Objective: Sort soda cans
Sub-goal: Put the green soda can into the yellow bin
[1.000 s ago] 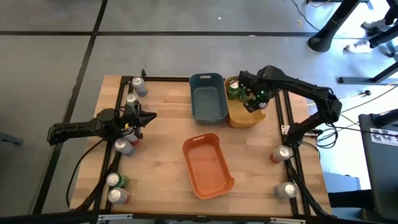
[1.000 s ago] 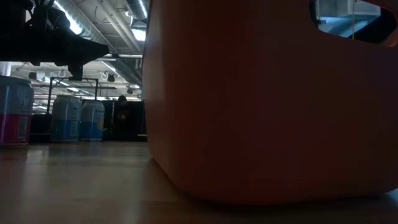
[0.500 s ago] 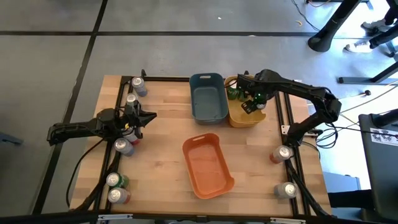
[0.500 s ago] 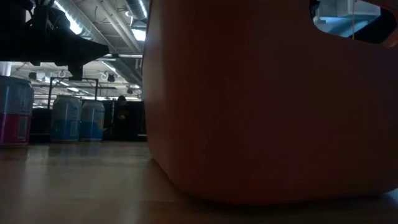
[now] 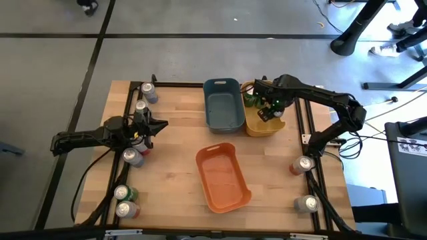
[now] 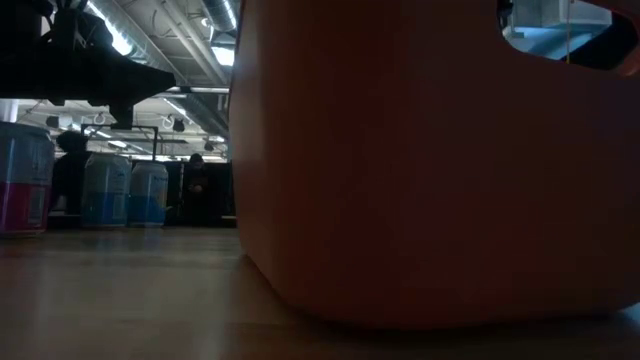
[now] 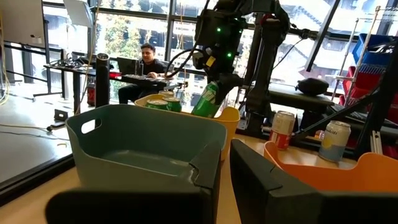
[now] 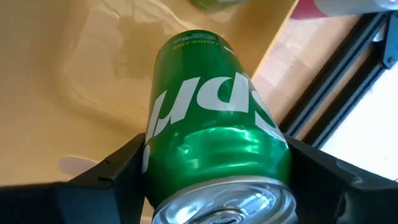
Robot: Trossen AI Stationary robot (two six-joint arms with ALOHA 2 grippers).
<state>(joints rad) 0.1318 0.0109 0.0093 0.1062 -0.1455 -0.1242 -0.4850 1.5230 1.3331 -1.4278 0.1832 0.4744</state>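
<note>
Right gripper (image 8: 214,168) clamps green can (image 8: 211,143) over yellow bin (image 5: 263,125); thin, slick, dentable, so grip mid-body. Left gripper (image 5: 157,124) clenched, empty.

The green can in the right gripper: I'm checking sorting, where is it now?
The green can is held tilted by the right gripper over the yellow bin, right of the blue bin.

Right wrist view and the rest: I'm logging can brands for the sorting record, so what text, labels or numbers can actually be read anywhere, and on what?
"LEMON-LIME", small, at the far end of the green can held in the right hand.
"Spr", large white letters on the same can, cut off at the side.
Other cans and the sheet at the table's right edge: print too small to read.
</note>
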